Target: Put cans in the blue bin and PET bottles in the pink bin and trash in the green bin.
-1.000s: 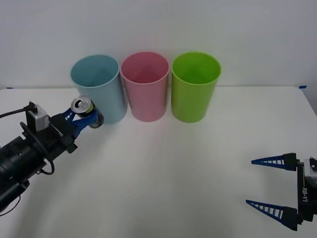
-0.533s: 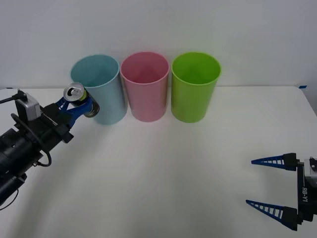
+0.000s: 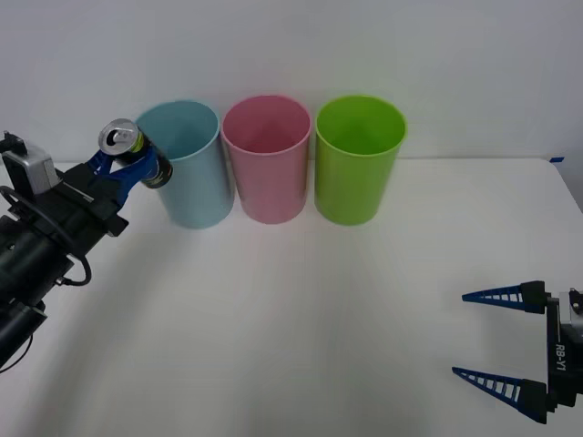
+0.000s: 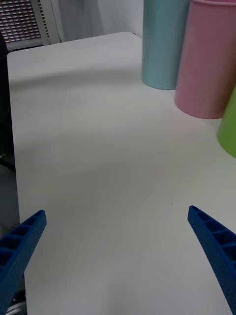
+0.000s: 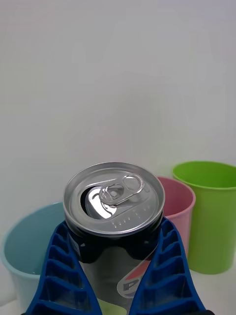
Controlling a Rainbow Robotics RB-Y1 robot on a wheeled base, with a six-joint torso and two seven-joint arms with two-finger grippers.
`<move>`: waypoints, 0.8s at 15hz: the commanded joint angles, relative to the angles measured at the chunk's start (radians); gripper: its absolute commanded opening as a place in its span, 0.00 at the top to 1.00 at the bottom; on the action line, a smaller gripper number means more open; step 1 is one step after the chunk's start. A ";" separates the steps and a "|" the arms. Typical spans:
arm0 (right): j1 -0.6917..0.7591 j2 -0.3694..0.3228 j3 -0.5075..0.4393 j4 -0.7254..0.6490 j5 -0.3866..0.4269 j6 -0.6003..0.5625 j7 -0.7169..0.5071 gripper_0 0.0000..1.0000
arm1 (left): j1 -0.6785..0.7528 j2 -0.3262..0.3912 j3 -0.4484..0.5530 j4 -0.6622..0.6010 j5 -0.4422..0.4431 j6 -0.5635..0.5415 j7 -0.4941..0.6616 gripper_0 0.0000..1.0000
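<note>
Can (image 3: 126, 146) clamped in left gripper (image 3: 130, 161) — beside blue bin (image 3: 187, 173) rim

Left to right along worktop (image 3: 301, 309) rear — blue bin (image 3: 183, 164), pink bin (image 3: 267, 159), green bin (image 3: 359, 159), nearly touching; can (image 3: 134, 153) raised just left of blue bin.

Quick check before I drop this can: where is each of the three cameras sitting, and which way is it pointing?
Front view: above the arms, looking forward and down at the table; left gripper holds the can beside the blue bin, right gripper waits open near the table's right edge.
Left wrist view: behind the can, facing the bins; its fingers clamp it.
Right wrist view: low, facing across the table; open fingers.
Shared: blue bin, pink bin, green bin.
</note>
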 commanded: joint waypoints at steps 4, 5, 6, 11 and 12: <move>0.000 0.000 0.000 0.000 0.000 0.000 0.000 0.00 | -0.029 0.007 0.001 -0.059 -0.111 0.074 0.161 1.00; 0.000 0.000 0.000 0.000 0.000 0.000 0.000 0.00 | -0.039 0.009 0.000 -0.059 -0.117 0.087 0.165 1.00; 0.000 0.000 0.000 0.000 0.000 0.000 0.000 0.00 | -0.049 0.009 0.000 -0.059 -0.123 0.097 0.169 1.00; 0.000 0.000 0.000 0.000 0.000 0.000 0.000 0.00 | -0.094 0.009 0.001 -0.054 -0.194 0.150 0.204 1.00; 0.000 0.000 0.000 0.000 0.000 0.000 0.000 0.00 | -0.101 0.009 0.001 -0.050 -0.208 0.153 0.214 1.00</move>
